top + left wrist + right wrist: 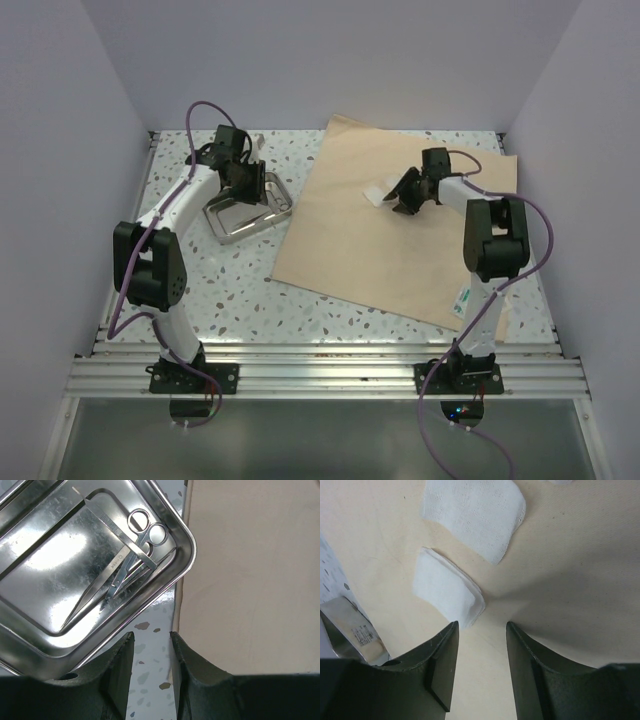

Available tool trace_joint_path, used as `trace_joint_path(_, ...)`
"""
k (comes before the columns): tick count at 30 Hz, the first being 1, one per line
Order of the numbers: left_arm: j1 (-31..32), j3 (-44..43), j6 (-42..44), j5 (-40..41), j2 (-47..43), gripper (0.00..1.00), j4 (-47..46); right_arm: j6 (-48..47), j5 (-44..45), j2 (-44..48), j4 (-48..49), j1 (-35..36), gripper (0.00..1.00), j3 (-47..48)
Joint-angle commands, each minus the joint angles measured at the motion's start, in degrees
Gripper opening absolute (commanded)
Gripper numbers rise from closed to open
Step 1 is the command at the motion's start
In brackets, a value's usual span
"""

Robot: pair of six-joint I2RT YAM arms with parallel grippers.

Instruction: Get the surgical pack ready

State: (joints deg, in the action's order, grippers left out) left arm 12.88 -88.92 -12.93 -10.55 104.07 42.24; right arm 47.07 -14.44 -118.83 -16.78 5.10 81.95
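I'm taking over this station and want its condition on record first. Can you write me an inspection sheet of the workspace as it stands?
Surface: speckled table, no spills seen.
Job's things: tan wrap sheet spread flat on the right; gauze squares lying on it; metal tray on the table left of the sheet, holding steel instruments.
Clutter: blue-and-white packet at the sheet's near right corner; small pale object behind the tray.
Tools: left tool open, beside the tray's rim, nothing between its fingers; right tool open above the sheet, just short of a gauze square.
Cables: purple cables looped along both arms.
Surroundings: plain pale walls on three sides; metal rail at the near edge.
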Motion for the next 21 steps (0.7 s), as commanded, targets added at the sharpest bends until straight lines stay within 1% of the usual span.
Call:
trace_joint_path(1, 0.3, -1.87, -0.43, -1.14, 0.25, 0.39, -2.16, -1.37, -1.03, -0.96, 2.8, -0.44, 0.47, 0.4)
trace_joint_path(9, 0.39, -2.39, -0.34, -1.32, 0.69, 0.39, -1.98, -1.45, -2.44, -3.87, 5.79, -0.45, 0.46, 1.45)
trace_joint_path(21, 0.47, -2.66, -0.87, -1.76, 1.22, 0.39, -2.25, -1.89, -4.11, -7.56, 5.97, -0.36, 0.4, 4.09)
